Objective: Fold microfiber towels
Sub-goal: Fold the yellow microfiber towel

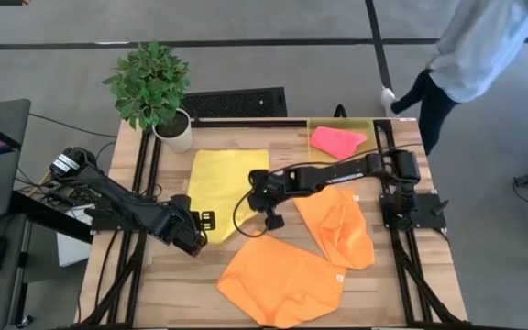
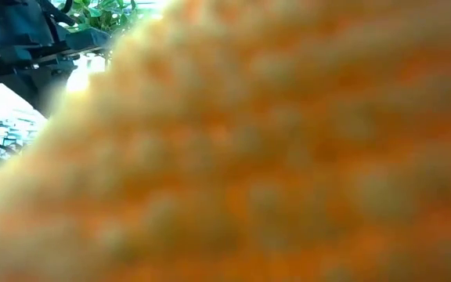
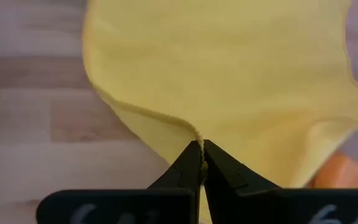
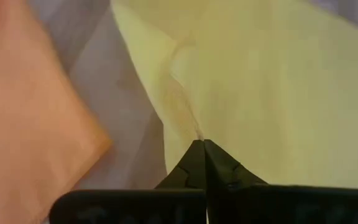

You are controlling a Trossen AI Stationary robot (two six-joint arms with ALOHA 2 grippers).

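Observation:
The bright yellow towel lies spread on the table between my two grippers. My left gripper is shut on it at its near left corner. My right gripper is shut on it at its right edge. One orange towel lies crumpled at the near middle, and the other lies partly folded to its right. The pink towel lies in the translucent yellow bin at the far right. In the low view an orange towel right at the camera hides nearly everything. My left gripper pinches the yellow towel's hemmed edge between its two fingers, by the near left corner. The fingers come low from the table's near left side. The rest of the towel lies on the table beyond them. My right gripper pinches the yellow towel's right edge at a raised crease between its two fingers. The fingers come from the table's right side. The cloth rises a little to the fingertips, and the rest of it lies on the table.
A potted plant stands at the far left corner. A person stands beyond the table's far right corner. Bare wood shows at the near left of the table.

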